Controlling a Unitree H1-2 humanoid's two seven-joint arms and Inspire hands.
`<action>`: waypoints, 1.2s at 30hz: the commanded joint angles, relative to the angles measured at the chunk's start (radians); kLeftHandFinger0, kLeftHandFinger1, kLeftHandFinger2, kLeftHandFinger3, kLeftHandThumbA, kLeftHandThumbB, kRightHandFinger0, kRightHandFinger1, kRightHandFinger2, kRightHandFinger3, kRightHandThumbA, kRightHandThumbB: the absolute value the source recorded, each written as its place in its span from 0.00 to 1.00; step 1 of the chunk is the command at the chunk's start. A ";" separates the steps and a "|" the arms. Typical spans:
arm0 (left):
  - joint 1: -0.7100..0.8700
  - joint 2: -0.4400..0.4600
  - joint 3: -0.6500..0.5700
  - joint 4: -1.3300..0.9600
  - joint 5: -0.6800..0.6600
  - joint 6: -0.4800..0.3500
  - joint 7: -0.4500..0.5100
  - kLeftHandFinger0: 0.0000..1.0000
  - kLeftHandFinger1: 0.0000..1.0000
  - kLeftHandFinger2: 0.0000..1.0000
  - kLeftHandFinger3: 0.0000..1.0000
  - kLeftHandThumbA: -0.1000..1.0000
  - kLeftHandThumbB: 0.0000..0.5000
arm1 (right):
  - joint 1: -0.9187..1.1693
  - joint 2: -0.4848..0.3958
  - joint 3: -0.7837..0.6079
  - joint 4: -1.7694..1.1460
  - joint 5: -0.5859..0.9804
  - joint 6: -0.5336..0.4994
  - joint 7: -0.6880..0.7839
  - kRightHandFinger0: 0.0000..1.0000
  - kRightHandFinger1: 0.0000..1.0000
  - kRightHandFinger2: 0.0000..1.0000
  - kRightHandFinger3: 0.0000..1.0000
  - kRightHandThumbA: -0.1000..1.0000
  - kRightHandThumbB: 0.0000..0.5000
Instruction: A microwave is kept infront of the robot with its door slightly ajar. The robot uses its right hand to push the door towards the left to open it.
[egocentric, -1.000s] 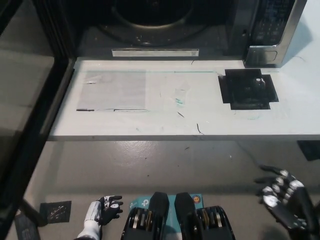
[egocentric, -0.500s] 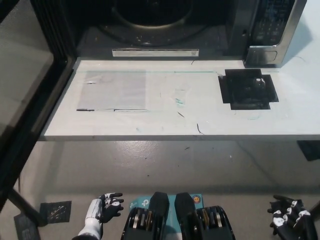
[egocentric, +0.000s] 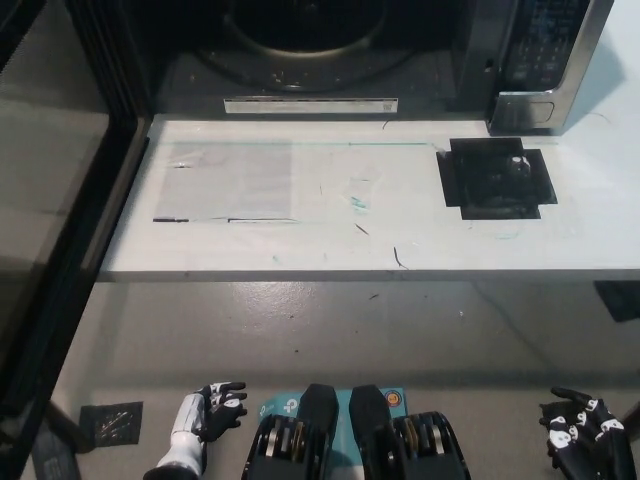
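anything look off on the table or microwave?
Nothing broken or spilled. The microwave door is swung wide open to the left. The table has pen marks, tape residue and a black patch near the control panel. Both hands hang low, holding nothing.

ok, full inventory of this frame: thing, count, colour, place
microwave: 1, dark cavity with silver casing, on the table's far edge, interior showing
microwave door: 1, black frame with glass pane, swung wide open along the picture's left
control panel: 1, dark with silver surround, top right
table: 1, white, centre
black square patch: 1, on the table, right side below the panel
grey rectangular patch: 1, on the table, left of centre
black floor marker: 1, bottom left on the grey floor
left robot hand: 1, white, low at bottom left, holding nothing
right robot hand: 1, black, bottom right corner, holding nothing
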 joint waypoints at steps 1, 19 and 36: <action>-0.028 -0.003 -0.001 -0.012 0.003 -0.014 0.010 0.61 0.53 0.58 0.54 0.17 0.12 | -0.013 -0.001 -0.003 -0.009 0.004 -0.065 -0.011 0.07 0.16 0.36 0.59 0.34 0.41; -0.034 -0.008 0.008 -0.001 -0.003 -0.017 0.014 0.68 0.56 0.59 0.53 0.18 0.13 | -0.018 -0.009 0.002 -0.016 -0.003 -0.057 -0.022 0.07 0.15 0.34 0.56 0.30 0.38; -0.041 -0.007 0.007 -0.011 0.000 -0.013 0.011 0.70 0.61 0.63 0.57 0.16 0.06 | -0.034 -0.004 -0.012 -0.024 0.033 -0.028 -0.024 0.05 0.12 0.32 0.55 0.32 0.45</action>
